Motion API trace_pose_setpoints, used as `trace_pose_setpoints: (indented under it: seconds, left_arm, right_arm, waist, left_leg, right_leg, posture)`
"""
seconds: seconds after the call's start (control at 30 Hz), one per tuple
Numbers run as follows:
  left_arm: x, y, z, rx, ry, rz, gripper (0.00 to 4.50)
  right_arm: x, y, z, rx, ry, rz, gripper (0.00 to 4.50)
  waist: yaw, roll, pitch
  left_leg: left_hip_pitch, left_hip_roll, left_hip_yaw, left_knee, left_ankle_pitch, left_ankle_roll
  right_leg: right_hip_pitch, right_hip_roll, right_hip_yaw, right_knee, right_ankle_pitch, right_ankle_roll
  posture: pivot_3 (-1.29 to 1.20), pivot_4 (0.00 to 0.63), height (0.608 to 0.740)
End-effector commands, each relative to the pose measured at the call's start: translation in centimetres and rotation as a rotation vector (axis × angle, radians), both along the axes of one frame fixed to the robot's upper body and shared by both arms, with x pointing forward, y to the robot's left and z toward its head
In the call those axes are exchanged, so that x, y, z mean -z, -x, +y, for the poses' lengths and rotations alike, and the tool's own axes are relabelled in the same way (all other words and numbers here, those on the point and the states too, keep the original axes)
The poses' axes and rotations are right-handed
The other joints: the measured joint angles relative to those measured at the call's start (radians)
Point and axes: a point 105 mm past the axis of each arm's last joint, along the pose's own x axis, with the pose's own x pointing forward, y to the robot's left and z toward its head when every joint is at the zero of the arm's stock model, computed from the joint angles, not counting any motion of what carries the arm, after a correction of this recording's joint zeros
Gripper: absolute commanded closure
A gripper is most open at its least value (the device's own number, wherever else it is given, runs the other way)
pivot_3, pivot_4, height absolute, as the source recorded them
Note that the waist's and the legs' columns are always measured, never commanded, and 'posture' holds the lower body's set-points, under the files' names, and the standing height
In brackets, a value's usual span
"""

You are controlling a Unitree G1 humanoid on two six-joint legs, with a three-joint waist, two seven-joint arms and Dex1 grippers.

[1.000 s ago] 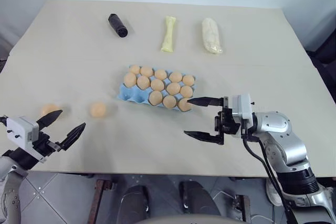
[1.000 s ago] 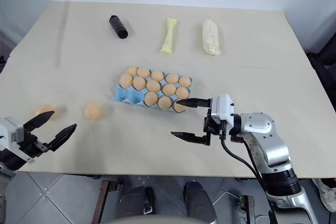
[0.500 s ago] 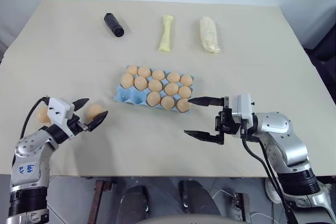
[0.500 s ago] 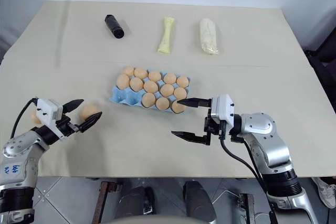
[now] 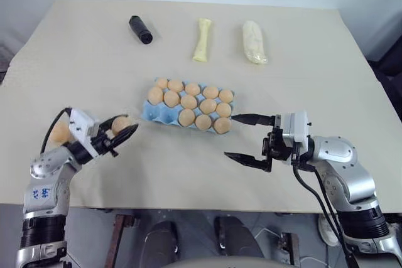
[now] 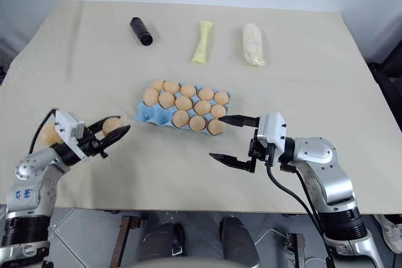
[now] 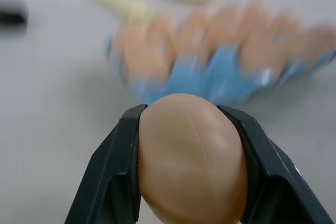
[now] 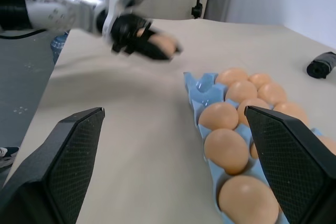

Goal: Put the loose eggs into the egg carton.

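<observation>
Left gripper (image 5: 121,134) clamped on egg (image 7: 191,158); egg carton (image 5: 151,113) just beyond, toward table's middle. Right gripper (image 5: 246,137) spread, empty, at carton's opposite end.

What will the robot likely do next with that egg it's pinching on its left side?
Probably lift the egg and carry it toward the empty cups at the near-left end of the egg carton. The left tool is already shut on it, so the grasp looks done, while the right tool waits open beside the carton. Another loose egg lies behind the left arm for afterwards.
</observation>
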Motion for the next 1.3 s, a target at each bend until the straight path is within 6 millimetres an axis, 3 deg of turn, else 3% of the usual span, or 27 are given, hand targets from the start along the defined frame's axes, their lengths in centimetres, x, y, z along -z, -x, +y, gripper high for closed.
trace_pose_setpoints:
  seconds: [0.03,0.13,0.33,0.57,0.63,0.83,0.93,1.13,1.27,1.3]
  left_arm:
    - [-1.2,-0.6,-3.4,0.121,-0.005,-0.040,2.72]
    - [-0.7,-1.6,-5.0,0.166,-0.028,-0.024,2.72]
    - [0.5,-3.3,-5.4,0.153,-0.042,-0.014,2.72]
    - [0.2,-3.0,-4.1,0.129,-0.042,-0.053,0.56]
    - [0.2,-2.4,-3.4,0.126,-0.051,-0.052,0.29]
    - [0.3,-0.1,2.2,-0.054,-0.060,-0.039,0.29]
    - [0.9,2.0,5.7,-0.207,-0.070,-0.034,0.14]
    - [2.9,6.4,10.2,-0.498,-0.084,-0.041,0.14]
    - [4.2,10.0,14.0,-0.809,0.027,-0.026,0.14]
    - [5.3,11.2,14.6,-0.868,0.032,0.004,0.14]
  right_arm:
    - [-0.8,0.4,-0.3,0.016,-0.007,-0.045,0.00]
    - [-0.9,0.3,-0.2,0.029,-0.014,-0.052,0.00]
    - [-1.1,0.4,-0.4,0.067,-0.029,-0.066,0.00]
    - [-1.2,0.7,-0.4,0.089,-0.057,-0.055,0.00]
    - [-1.2,0.7,-0.4,0.086,-0.059,-0.052,0.00]
    - [-1.1,0.5,0.2,0.034,-0.063,-0.042,0.00]
    - [-1.2,0.5,0.7,-0.014,-0.075,-0.035,0.00]
    - [-1.4,0.5,1.8,-0.105,-0.056,-0.043,0.00]
    - [-1.7,0.2,2.1,-0.137,-0.058,-0.048,0.00]
    - [-1.6,0.1,2.2,-0.144,-0.056,-0.045,0.00]
  waist:
    - [0.002,0.000,0.000]
    - [0.003,0.000,0.000]
    - [-0.013,0.000,0.000]
    - [-0.013,0.000,0.000]
    - [-0.016,0.000,0.000]
    - [-0.021,0.000,0.000]
    - [-0.023,0.000,0.000]
    - [-0.014,0.000,0.000]
    - [-0.016,-0.001,0.000]
    - [-0.015,-0.001,-0.001]
  left_leg:
    - [0.000,0.000,0.001,0.000,0.000,0.000]
    - [0.000,-0.001,0.001,0.001,0.000,0.000]
    - [0.000,0.001,0.002,0.001,0.001,-0.001]
    - [0.000,0.003,0.002,0.001,0.001,-0.001]
    - [0.000,0.003,0.003,0.001,0.001,-0.001]
    - [0.001,0.006,0.003,0.001,0.000,-0.002]
    - [0.001,0.005,0.003,0.000,0.000,-0.002]
    - [0.001,0.002,0.002,0.000,-0.001,0.001]
    - [0.001,0.001,0.001,-0.001,-0.002,0.002]
    - [0.001,0.001,0.001,-0.001,-0.002,0.002]
  right_leg:
    - [0.000,0.000,0.001,0.000,0.000,0.000]
    - [0.000,0.003,0.001,0.000,0.000,0.001]
    - [-0.001,0.011,0.004,0.000,0.000,0.001]
    - [-0.002,0.010,0.005,0.000,0.000,0.001]
    - [-0.002,0.010,0.005,0.001,0.000,0.001]
    - [-0.002,0.007,0.005,0.001,0.001,0.000]
    - [-0.002,0.004,0.005,0.001,0.000,0.000]
    - [0.000,-0.001,0.002,-0.001,0.000,0.000]
    - [0.000,-0.002,0.000,-0.002,0.001,0.000]
    - [0.000,-0.002,0.000,-0.002,0.001,0.000]
  posture:
    - [0.00,0.150,0.740]
    - [0.00,0.150,0.740]
    - [0.00,0.150,0.740]
    - [0.00,0.150,0.740]
    - [0.00,0.150,0.740]
    - [0.00,0.150,0.740]
    - [0.00,0.150,0.740]
    - [0.00,0.150,0.740]
    - [0.00,0.150,0.740]
    - [0.00,0.150,0.740]
